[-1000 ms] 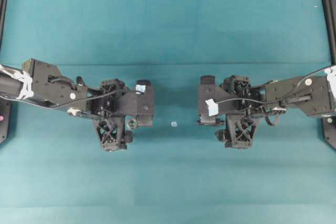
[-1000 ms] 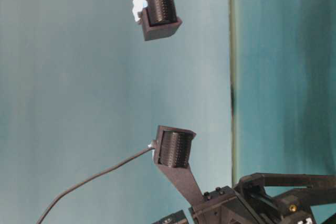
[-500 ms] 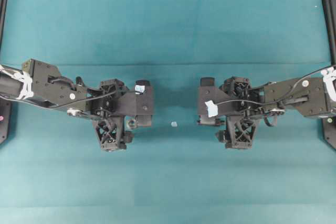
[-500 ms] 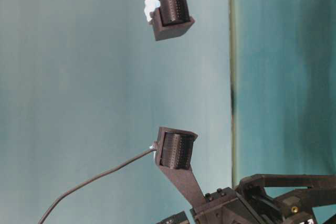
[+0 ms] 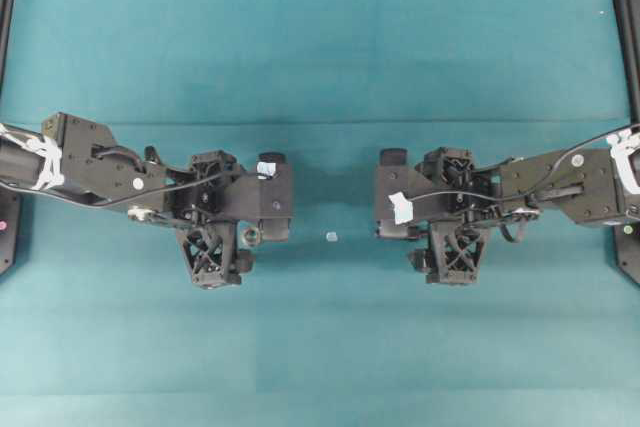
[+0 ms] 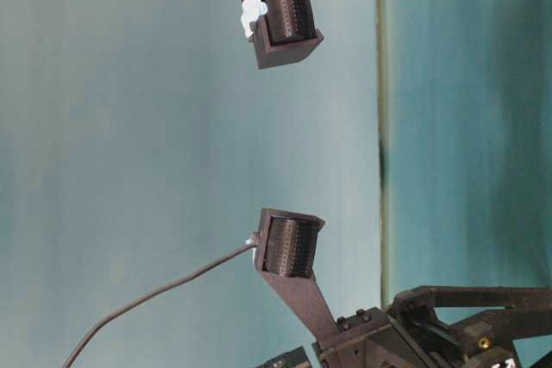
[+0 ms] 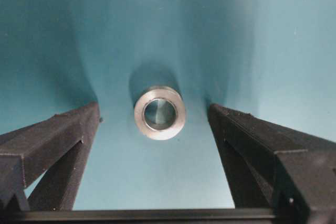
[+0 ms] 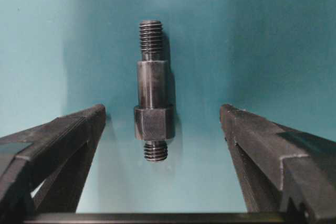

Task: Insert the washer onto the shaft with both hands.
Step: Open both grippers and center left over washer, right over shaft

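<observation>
The washer point(image 7: 159, 112) is a small silvery ring lying flat on the teal mat, hole facing up. My left gripper point(image 7: 153, 115) is open, with one finger on each side of the washer and neither touching it. The washer also shows in the overhead view point(image 5: 252, 236), beside the left wrist. The shaft point(image 8: 153, 90) is a dark stepped rod with threaded ends and a hex collar, lying flat on the mat. My right gripper point(image 8: 163, 113) is open, its fingers apart on either side of the shaft's near end.
A tiny pale speck point(image 5: 331, 236) lies on the mat between the two wrists. Black frame rails run along the left edge point(image 5: 6, 7) and the right edge point(image 5: 630, 27). The table-level view shows only the two wrist blocks above the mat.
The right arm has moved down slightly. The left arm, washer and shaft have not visibly moved.
</observation>
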